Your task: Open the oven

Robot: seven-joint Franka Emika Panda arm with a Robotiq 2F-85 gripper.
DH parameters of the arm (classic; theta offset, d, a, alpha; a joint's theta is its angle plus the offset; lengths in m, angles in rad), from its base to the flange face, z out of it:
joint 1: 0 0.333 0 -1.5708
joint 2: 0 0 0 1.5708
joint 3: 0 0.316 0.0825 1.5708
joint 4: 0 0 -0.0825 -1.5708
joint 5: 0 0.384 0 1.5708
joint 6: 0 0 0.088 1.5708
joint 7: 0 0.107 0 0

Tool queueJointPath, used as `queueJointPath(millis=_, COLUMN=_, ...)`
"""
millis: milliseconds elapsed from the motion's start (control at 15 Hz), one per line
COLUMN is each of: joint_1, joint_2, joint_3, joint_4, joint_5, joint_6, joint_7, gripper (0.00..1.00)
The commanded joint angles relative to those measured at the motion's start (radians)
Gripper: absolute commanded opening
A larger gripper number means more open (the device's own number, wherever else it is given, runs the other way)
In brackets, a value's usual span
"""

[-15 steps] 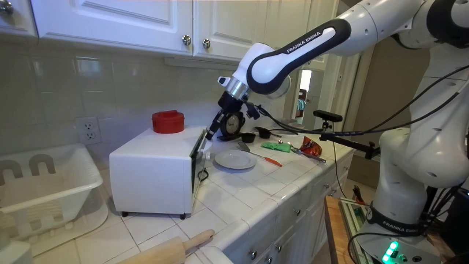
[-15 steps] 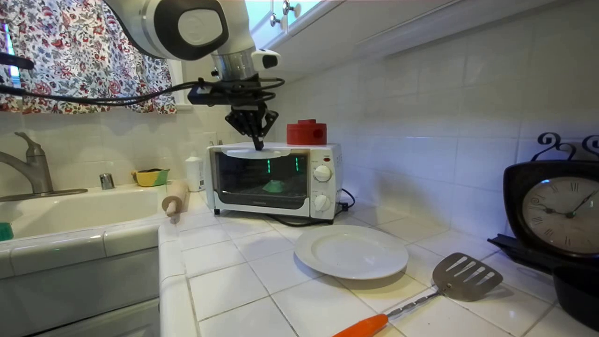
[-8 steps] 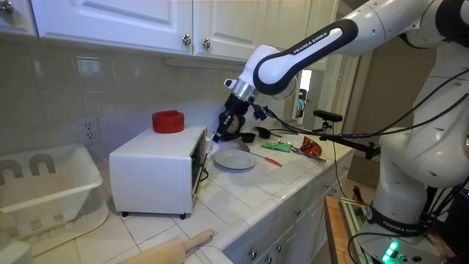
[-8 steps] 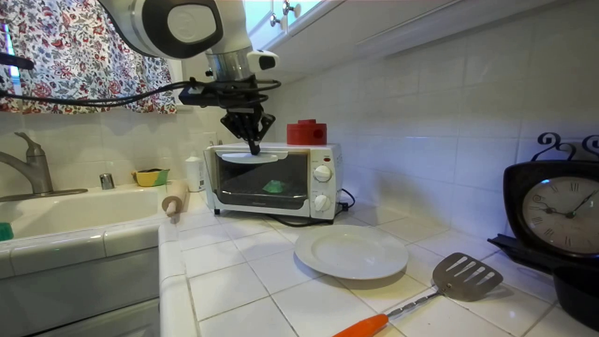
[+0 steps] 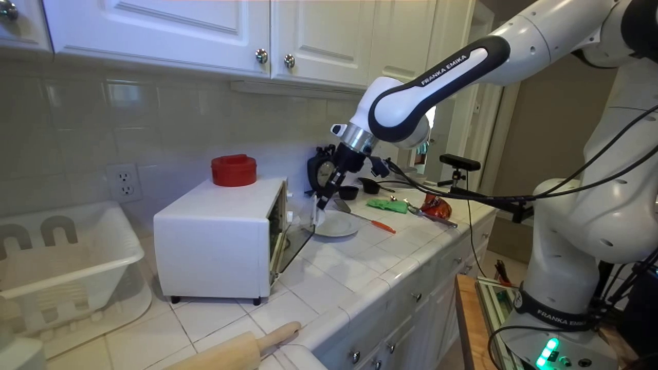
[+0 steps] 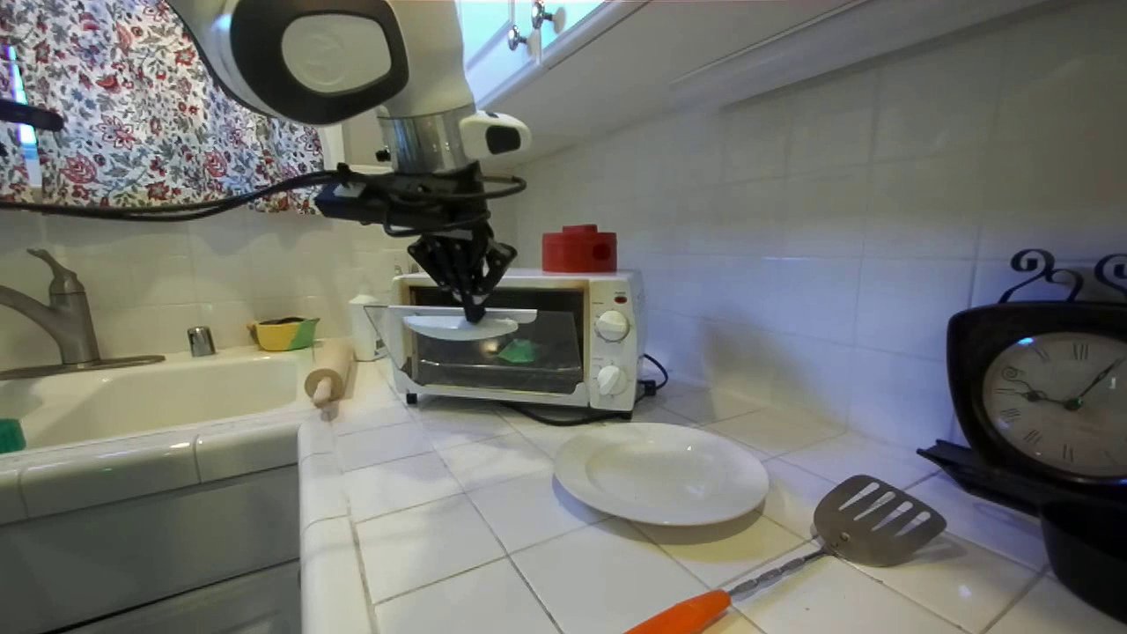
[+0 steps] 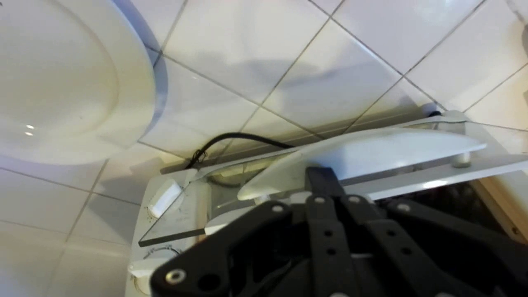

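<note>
Left to right in an exterior view, a tap (image 6: 69,313) and a sink (image 6: 207,385) sit well to the left of the oven (image 6: 594,352), then a yellow and green bowl (image 6: 283,335), a rolling pin (image 6: 332,365) and a white bottle (image 6: 365,328), the bottle showing past the oven's left edge. The oven itself stands on the tiled counter (image 6: 414,493), its glass door (image 6: 480,359) partly open and tilted outward at the top. The robot's hand (image 6: 474,314) is at the oven's front, narrow; in the wrist view its fingers (image 7: 324,180) are together, tips at the door's white handle (image 6: 458,330). I cannot tell whether they hook behind the handle. On top of the oven sits a red container (image 6: 579,250). The oven's front has 2 knobs (image 6: 611,326) on the right, and a black cord (image 6: 650,388) comes out to its right. A white plate (image 6: 660,475) lies in front of the oven, apart from it. Farther out, to the oven's right, lies a spatula (image 6: 858,541), and a clock (image 6: 1048,401) stands well to the oven's right.
</note>
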State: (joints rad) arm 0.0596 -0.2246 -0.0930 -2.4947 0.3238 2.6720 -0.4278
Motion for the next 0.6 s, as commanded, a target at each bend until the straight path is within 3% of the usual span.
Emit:
queueJointPath(millis=0, joint_1=0.013, joint_2=0.009, joint_3=-0.058, joint_4=-0.064, joint_5=0.056, joint_6=0.036, joint_7=-0.059, gripper=0.0)
queueJointPath(millis=533, joint_1=0.018, joint_2=0.052, joint_3=-0.119, joint_4=-0.119, joint_5=0.163, joint_6=0.072, joint_7=-0.138, gripper=0.0)
